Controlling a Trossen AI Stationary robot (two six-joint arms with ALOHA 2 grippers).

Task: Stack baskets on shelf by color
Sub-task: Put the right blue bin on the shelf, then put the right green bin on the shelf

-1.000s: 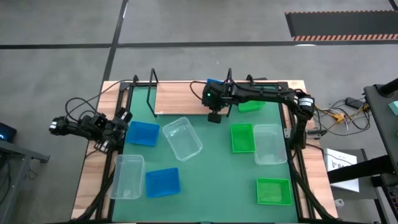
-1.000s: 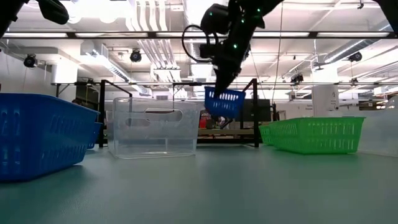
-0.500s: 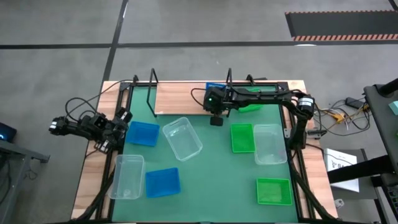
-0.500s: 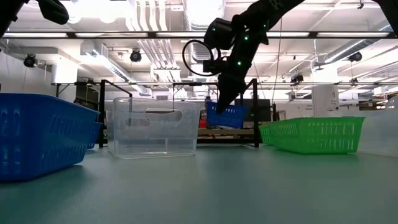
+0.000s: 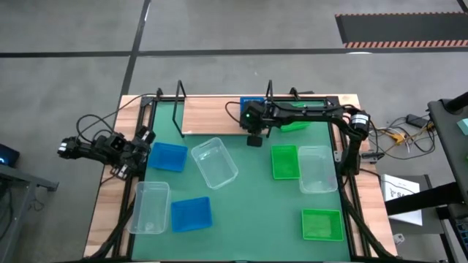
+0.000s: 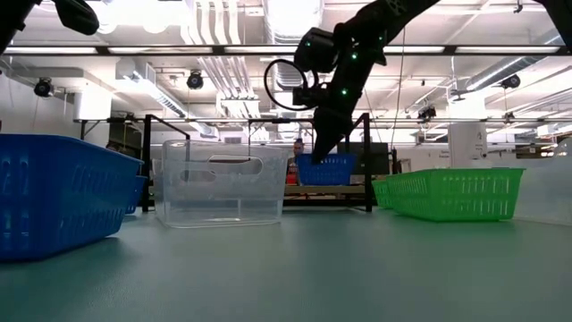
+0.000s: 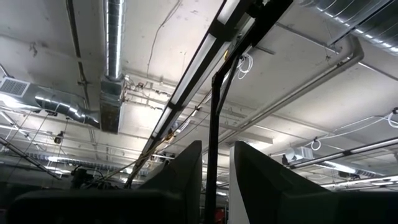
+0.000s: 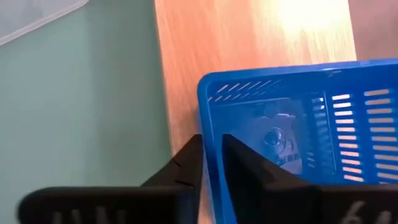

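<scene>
Here we see the blue basket [image 6: 324, 168] upright on the shelf [image 5: 212, 115], open side up, long axis across the board. Our right jaws [image 8: 212, 163] straddle its wall, barely parted. Left jaws [image 7: 216, 180], slightly parted and empty, wait beside the desk [image 5: 252, 190].

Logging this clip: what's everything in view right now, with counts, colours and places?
Blue baskets: 3, blue; one on the shelf's right end, one on the mat's left side, one at front left.
Clear baskets: 3, see-through; mid-mat, front left, right side.
Green baskets: 3, bright green; right of centre, front right, one partly hidden under the right arm.
Shelf: 1, light-brown board, black uprights; back of the mat.
Mat: 1, green; covers the table.
Left gripper: open, empty; table's left edge.
Right gripper: at the shelved blue basket's rim.
</scene>
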